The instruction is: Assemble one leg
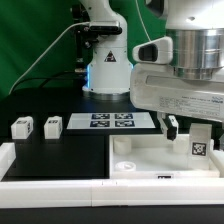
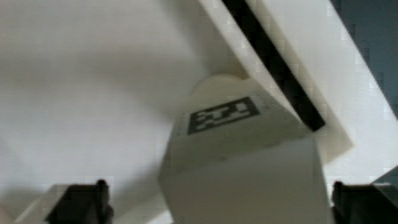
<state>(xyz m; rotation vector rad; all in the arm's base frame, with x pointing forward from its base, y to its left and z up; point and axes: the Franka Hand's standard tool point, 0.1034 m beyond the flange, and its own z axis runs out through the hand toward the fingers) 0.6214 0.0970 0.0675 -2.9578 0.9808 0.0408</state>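
Pincer (image 1: 187, 135) down low at the exterior view's right, over the large white square top piece (image 1: 150, 158); fingers opening around one leg (image 1: 199, 143), tag facing the camera. Wrist view confirms: loose leg (image 2: 240, 150) stands between the two open dark finger pads (image 2: 79, 203), one on each side.

Largest first. Square top piece lies flat near the front wall of the white frame (image 1: 60, 170), close corner socket (image 1: 125, 146) visible and bare. This leg stands roughly upright over the far right part of this piece. Cannot tell whether its foot touches the surface or sits in a socket; the frame's front wall hides that spot.

Marker board (image 1: 110, 121) lies behind on the black table, untouched.

Two spare legs (image 1: 36, 127) stand side by side at the exterior view's left, well apart from the work. A fourth is not seen.

Progress, as judged: pick-up done, carry to the top piece done. Left to do: finish letting go, then likely twist or press home. No leg visibly fixed yet. Roughly midway.
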